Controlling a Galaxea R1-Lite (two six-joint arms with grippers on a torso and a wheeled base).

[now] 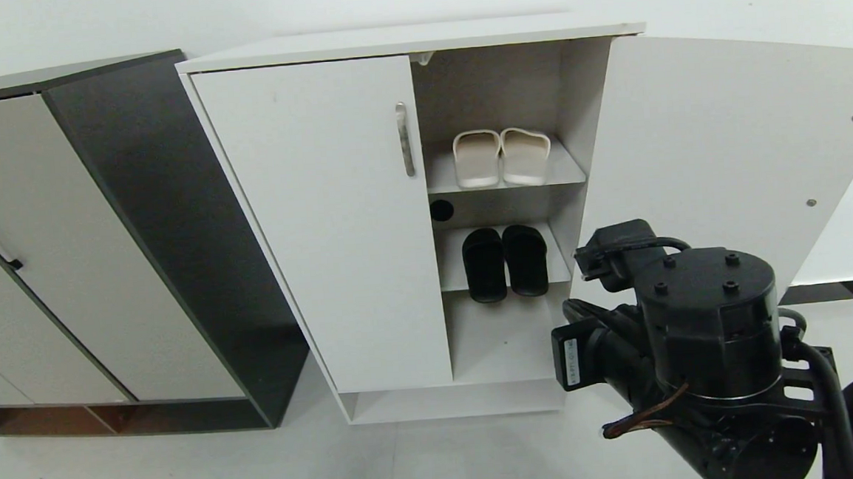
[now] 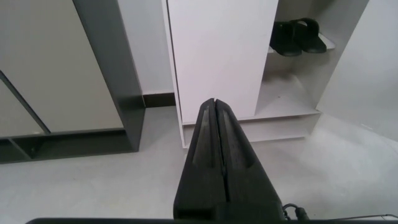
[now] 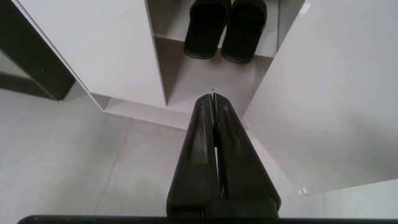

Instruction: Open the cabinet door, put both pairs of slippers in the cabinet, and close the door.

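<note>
slippers (image 1: 484, 265) shelved, door (image 1: 724, 147) open, right gripper (image 3: 213, 102) seemingly closed

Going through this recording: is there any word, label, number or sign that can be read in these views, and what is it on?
No text can be read here.
On the right arm, a white sticker: print too small to read.
On the white cabinet, its open door, the beige slippers, the black slippers and the dark-framed cabinet: no print visible.
</note>
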